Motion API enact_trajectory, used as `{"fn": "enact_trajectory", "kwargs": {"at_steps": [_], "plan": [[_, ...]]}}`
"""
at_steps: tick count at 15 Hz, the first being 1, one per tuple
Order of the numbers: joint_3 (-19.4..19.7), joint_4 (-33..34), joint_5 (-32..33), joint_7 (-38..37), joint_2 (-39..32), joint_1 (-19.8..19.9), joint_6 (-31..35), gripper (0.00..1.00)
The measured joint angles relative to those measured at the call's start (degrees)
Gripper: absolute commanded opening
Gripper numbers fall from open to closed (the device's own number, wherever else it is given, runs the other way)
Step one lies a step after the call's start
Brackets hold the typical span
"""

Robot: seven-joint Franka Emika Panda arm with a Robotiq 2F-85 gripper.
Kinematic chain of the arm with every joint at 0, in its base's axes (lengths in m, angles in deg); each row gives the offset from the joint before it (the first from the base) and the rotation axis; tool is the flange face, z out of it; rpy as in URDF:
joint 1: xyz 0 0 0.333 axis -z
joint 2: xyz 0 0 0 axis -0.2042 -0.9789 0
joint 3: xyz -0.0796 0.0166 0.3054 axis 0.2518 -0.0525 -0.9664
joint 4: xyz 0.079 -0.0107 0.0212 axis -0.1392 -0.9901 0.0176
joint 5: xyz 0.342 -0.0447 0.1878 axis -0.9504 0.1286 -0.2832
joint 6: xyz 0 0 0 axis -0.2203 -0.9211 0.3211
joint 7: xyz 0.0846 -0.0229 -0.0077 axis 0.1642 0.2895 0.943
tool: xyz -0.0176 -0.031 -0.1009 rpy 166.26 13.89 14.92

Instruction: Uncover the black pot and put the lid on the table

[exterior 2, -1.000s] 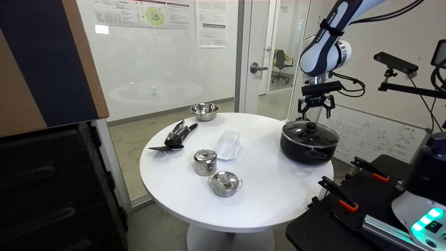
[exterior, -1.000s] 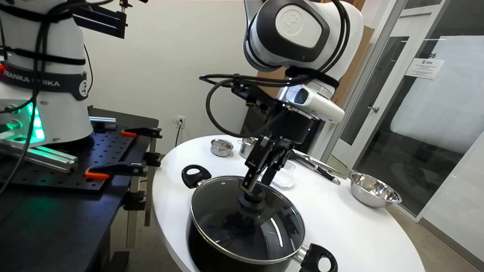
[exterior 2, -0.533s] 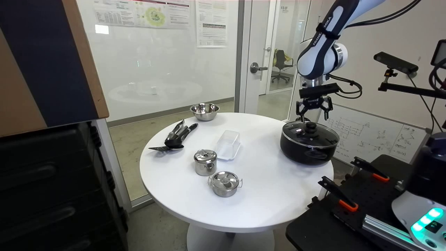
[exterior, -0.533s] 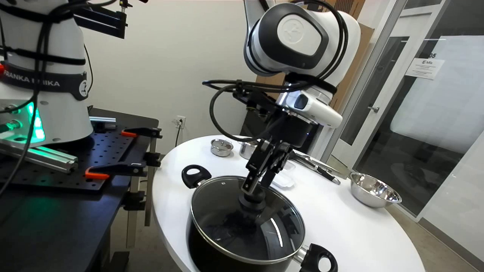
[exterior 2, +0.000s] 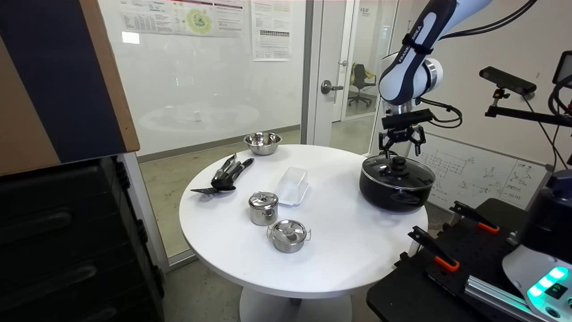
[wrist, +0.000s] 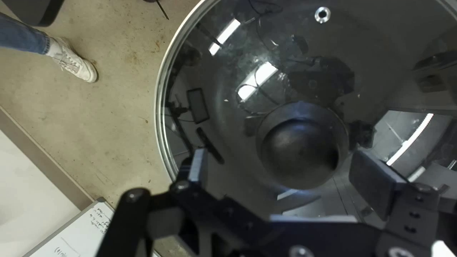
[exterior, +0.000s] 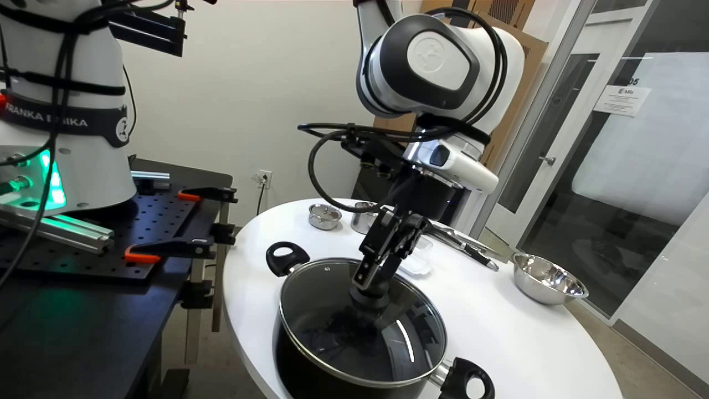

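The black pot (exterior: 310,366) stands near the edge of the white table (exterior: 515,332); in an exterior view the pot (exterior 2: 389,197) is at the table's right side (exterior 2: 339,241). The dark glass lid (exterior: 327,316) lies on the pot, and its rim and centre knob also show in an exterior view (exterior 2: 413,176) and in the wrist view (wrist: 221,142). My gripper (exterior: 374,275) is open just above the knob. In an exterior view the gripper's fingertips (exterior 2: 402,154) stand apart. In the wrist view the knob (wrist: 300,153) shows between the open fingers (wrist: 285,175), touching neither visibly.
Two small steel pots (exterior 2: 263,208) (exterior 2: 288,235), a clear plastic container (exterior 2: 292,185), black utensils (exterior 2: 228,174) and a steel bowl (exterior 2: 262,143) stand on the table. A black bench (exterior: 83,316) with clamps is beside it. A person's foot (wrist: 73,64) shows on the floor.
The arm and open gripper have come down a little, closer to the lid's knob, and drifted slightly left in an exterior view. The pot and lid have not moved.
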Motion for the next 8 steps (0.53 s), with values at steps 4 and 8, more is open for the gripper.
{"fn": "enact_trajectory", "kwargs": {"at_steps": [4, 8], "plan": [[0.02, 0.22, 0.0, -0.29, -0.78, -0.27, 0.0, 1.0], [0.05, 0.26, 0.0, -0.71, -1.35, -0.83, 0.0, 0.67]]}}
